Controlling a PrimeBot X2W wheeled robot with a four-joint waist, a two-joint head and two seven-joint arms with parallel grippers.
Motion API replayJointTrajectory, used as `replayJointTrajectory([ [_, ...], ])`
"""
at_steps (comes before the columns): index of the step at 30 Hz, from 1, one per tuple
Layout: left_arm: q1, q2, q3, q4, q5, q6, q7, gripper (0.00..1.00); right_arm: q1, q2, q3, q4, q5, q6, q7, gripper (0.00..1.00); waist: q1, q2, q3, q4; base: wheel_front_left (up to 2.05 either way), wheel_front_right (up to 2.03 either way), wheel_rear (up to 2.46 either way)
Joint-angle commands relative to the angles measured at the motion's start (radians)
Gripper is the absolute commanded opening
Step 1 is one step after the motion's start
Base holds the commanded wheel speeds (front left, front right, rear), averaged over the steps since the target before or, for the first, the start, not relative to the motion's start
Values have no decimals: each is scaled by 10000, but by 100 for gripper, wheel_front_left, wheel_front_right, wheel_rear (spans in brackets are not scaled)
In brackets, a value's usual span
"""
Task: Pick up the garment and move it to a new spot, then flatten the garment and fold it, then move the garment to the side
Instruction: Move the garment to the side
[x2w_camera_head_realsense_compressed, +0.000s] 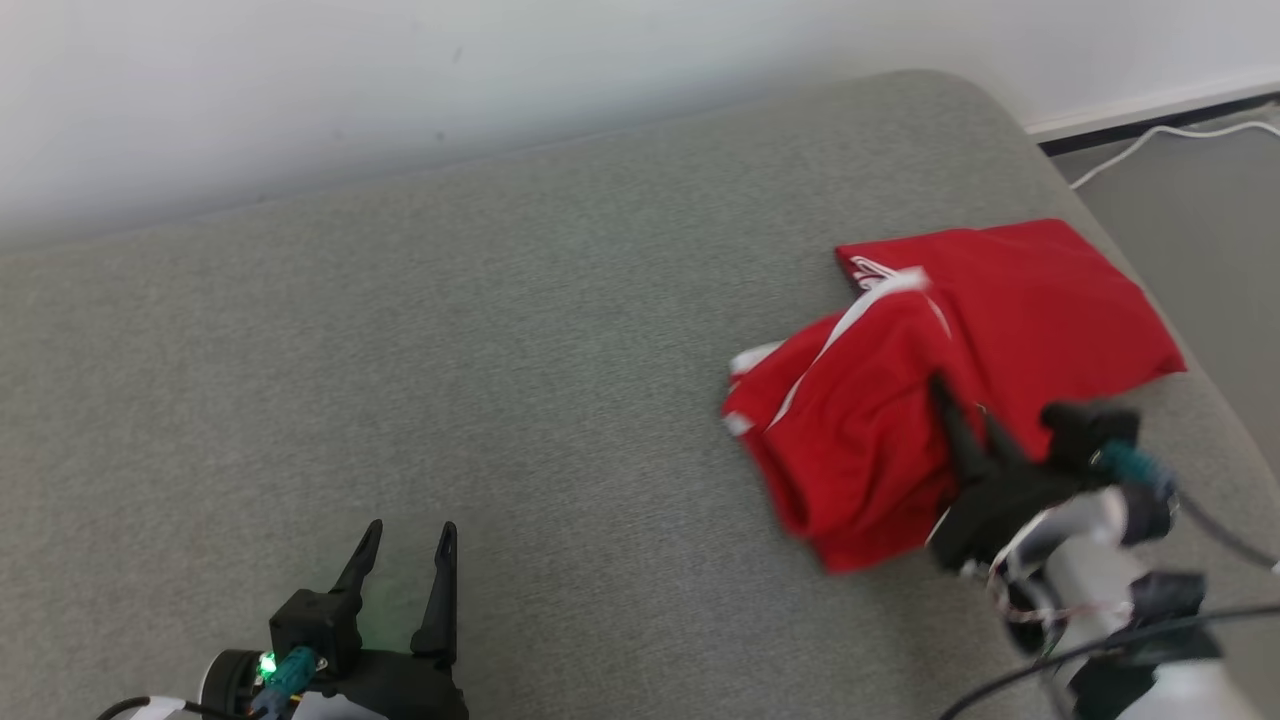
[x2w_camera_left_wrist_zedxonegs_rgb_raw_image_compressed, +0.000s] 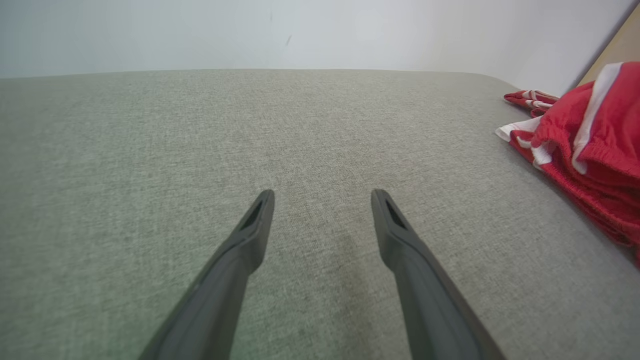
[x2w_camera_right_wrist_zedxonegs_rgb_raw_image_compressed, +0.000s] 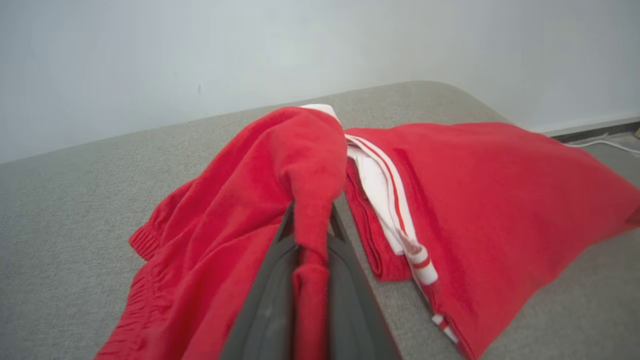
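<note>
garment: red soft-knit sports garment with white stripes, a half-folded lump on the grey upholstered surface. The flatter part sits off to the right of the right fingers, the bunched part to their left.
long axis: looks to me like it runs crosswise to the right fingers.
right gripper: clenched on a raised red fold, cloth pinched between the fingers.
left gripper: fingers spread wide, nothing in them, bare grey ahead. The garment is well off to their right.
nearer arm: right one, easily.
</note>
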Motion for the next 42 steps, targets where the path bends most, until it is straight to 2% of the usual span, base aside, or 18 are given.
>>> replayJointTrajectory([
  [1,-77,17,13,-39,-14,10,-34,100,-541,-356,-1,109,-112,0,-8,0,-2,-1,319,422,0,0,0],
  [6,-224,17,-47,-66,-18,23,-34,100,-1732,-1315,-213,859,-412,-2,-8,0,-2,-1,721,901,0,0,0],
  [14,-525,18,-253,-104,-12,2,-34,100,-3061,-2196,-708,2641,-881,-2,-10,0,-2,-1,1288,1473,0,0,0],
  [15,-575,18,-264,-102,-1,3,-34,100,-3214,-2284,-825,2876,-1077,-3,-10,20,-2,-1,1340,1527,0,0,0],
  [16,-614,18,-294,-93,18,2,-34,100,-3382,-2404,-992,3111,-1297,-3,-10,68,-2,-1,1395,1584,0,0,0],
  [17,-652,18,-300,-82,34,2,-34,100,-3491,-2465,-1184,3401,-1480,-3,-8,100,-2,-1,1430,1627,0,0,0],
  [21,-715,33,-298,-24,59,8,-20,100,-3717,-2649,-2432,4128,-2291,-3,-6,100,-2,-1,1460,1743,0,0,0],
  [24,-677,37,-248,-23,16,22,-17,100,-3480,-2569,-3376,4090,-2983,-3,-6,100,-2,-1,1374,1771,0,0,0],
  [30,-440,20,-93,-64,8,98,-22,100,-2621,-1671,-4718,2755,-3955,-3,-8,100,-2,-1,981,1768,0,0,0],
  [36,-77,20,207,-159,-117,187,-23,100,-1351,-487,-4604,826,-4049,-3,-10,100,-2,-1,457,1860,0,0,0],
  [42,405,14,569,-310,47,398,-22,100,-175,134,-3712,-687,-3593,-3,-6,100,-2,-1,-62,2064,0,0,0],
])
